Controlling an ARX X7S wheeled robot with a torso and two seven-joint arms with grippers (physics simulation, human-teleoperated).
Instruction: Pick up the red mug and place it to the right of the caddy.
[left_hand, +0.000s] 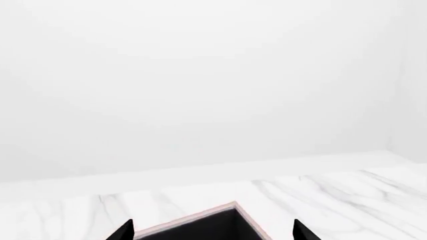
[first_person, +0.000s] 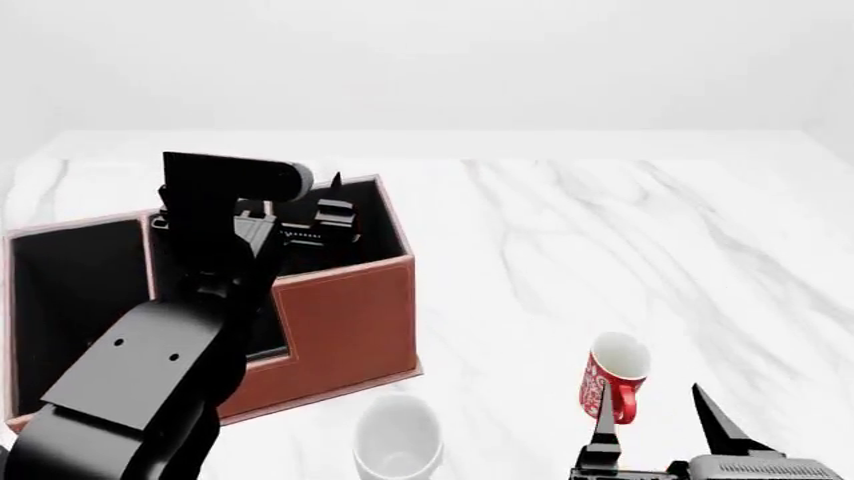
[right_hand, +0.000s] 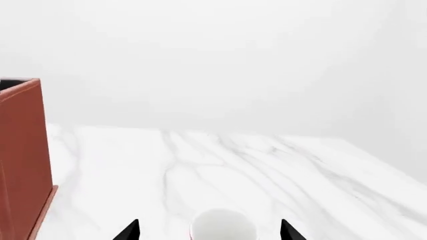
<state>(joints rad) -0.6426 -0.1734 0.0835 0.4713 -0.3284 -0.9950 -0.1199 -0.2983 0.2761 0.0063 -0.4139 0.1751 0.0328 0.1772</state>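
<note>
The marble table (first_person: 641, 230) carries the caddy (first_person: 350, 310). Well right of the caddy stands the red mug (first_person: 614, 377), upright, just ahead of the right gripper (first_person: 657, 420), fingers spread. The left gripper (first_person: 310, 205), spread too, hangs above the caddy.

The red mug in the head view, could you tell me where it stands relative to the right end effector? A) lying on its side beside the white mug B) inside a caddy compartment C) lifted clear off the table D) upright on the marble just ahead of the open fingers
D: the red mug stands upright on the marble table, with the right end effector open just short of it, the mug not yet between the finger tips.
</note>
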